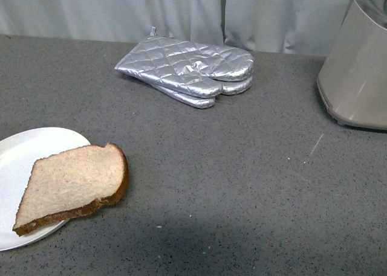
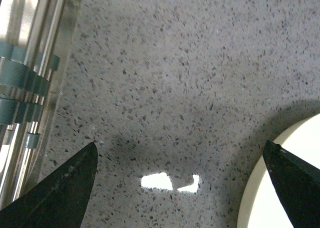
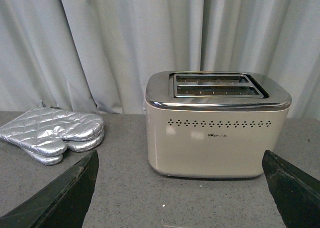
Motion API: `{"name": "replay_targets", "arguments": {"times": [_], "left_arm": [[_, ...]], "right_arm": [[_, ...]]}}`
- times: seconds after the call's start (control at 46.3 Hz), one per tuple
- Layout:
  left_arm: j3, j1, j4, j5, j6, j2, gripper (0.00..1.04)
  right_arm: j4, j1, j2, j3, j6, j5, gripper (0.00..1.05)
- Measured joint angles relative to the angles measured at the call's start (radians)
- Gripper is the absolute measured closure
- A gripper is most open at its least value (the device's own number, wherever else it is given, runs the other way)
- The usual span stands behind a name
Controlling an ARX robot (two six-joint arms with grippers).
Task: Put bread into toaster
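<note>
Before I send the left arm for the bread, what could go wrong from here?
The bread lies flat, overhanging the plate; a pinch may tear it or drag the plate. The toaster stands far right, so a long carry or handover could drop it. Its slots are narrow; a tilted slice may jam.

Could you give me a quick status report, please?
Left gripper, right gripper open, empty. Bread on plate, overhanging its rim. Toaster slots empty; oven mitts further back, not blocking.

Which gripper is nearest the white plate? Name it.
The left gripper: the rim of the white plate lies right beside one of its fingers. The right gripper faces the toaster instead.
</note>
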Motion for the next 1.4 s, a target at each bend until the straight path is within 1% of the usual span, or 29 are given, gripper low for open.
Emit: {"name": "replay_targets", "arguments": {"times": [0.453,0.734,0.863,1.058,1.23,1.36,1.403], "left_arm": [[-0.025,-0.009,-0.085,0.019,0.098,0.003,0.07],[-0.04,-0.038,-0.167,0.072,0.144,-0.016,0.07],[-0.043,-0.047,-0.183,0.071,0.163,-0.018,0.07],[-0.043,-0.056,-0.246,0.053,0.244,-0.021,0.07],[-0.047,-0.067,-0.29,0.058,0.275,-0.027,0.07],[-0.055,-0.074,-0.286,0.056,0.288,-0.029,0.07],[-0.057,-0.076,-0.282,0.054,0.29,-0.029,0.1]], "right_arm": [[0.0,0.0,0.0,0.0,0.0,0.0,0.09],[0.0,0.0,0.0,0.0,0.0,0.0,0.09],[0.0,0.0,0.0,0.0,0.0,0.0,0.09],[0.0,0.0,0.0,0.0,0.0,0.0,0.09],[0.0,0.0,0.0,0.0,0.0,0.0,0.09],[0.0,0.0,0.0,0.0,0.0,0.0,0.09],[0.0,0.0,0.0,0.0,0.0,0.0,0.09]]}}
